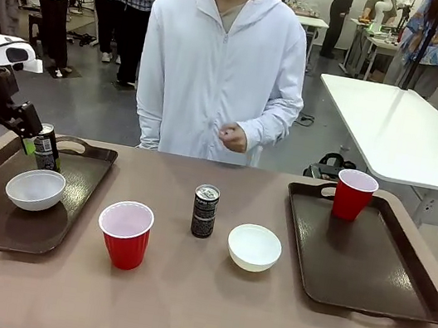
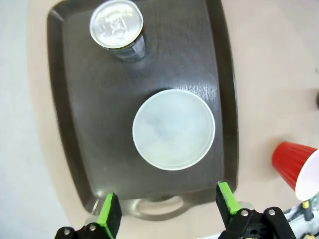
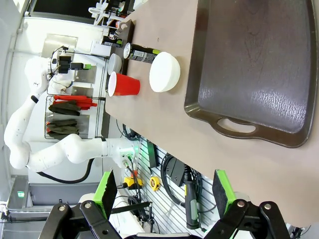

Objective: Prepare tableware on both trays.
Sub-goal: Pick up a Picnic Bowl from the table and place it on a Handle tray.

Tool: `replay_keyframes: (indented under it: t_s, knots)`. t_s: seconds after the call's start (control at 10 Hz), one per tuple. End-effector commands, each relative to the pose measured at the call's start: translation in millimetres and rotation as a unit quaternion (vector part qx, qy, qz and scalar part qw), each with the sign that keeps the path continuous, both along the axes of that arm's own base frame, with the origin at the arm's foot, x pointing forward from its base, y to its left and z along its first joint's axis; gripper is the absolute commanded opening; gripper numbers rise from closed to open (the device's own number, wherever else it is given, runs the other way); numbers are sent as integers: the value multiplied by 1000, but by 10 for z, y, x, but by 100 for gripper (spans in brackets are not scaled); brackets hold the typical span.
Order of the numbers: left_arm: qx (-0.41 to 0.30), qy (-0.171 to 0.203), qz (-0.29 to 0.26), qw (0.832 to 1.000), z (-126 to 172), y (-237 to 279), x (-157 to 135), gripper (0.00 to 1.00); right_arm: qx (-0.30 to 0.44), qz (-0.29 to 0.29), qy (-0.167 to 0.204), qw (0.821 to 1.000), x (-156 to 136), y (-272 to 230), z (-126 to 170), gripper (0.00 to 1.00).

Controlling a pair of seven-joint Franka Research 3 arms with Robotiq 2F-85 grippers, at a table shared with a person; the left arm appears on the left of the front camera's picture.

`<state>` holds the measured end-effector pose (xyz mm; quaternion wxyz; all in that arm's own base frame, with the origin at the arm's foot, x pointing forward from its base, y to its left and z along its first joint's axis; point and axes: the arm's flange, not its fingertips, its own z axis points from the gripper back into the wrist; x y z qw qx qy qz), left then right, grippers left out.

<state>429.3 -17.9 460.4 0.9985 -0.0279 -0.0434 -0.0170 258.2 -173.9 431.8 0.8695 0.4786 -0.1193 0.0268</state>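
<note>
Tableware partly distributed: the left tray (image 1: 81,183) is loaded with a white bowl (image 1: 35,189) and, at its far end, a black can (image 1: 46,149); the right tray (image 1: 370,265) is loaded with a red cup (image 1: 353,194) at its far end. A second cup (image 1: 125,233), a second can (image 1: 204,210) and a second bowl (image 1: 254,247) are seen on the bench (image 1: 194,311) between the trays. Left tool (image 2: 167,199) and right tool (image 3: 162,191) are held apart, empty.

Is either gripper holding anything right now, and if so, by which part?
Nothing is held. The left gripper is open above the tray, apart from the can and the bowl on it; the right gripper is open and empty too.
</note>
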Motion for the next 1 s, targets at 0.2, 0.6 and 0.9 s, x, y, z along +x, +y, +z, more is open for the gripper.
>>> replay_keyframes:
  t_s: [0.2, 0.6, 0.9]
  knots:
    - [-16, 3, -14, 1000, -63, -9, 7, 100, 6, 1, -5, 1000, 2, -6, -4, 100]
    - [-109, 48, -81, 990, 55, 214, -91, 100, -26, -30, 10, 999, -99, 43, 56, 100]
    - [-234, 45, -134, 962, 411, 537, -483, 100, -122, -43, 26, 991, -177, 469, 741, 100]
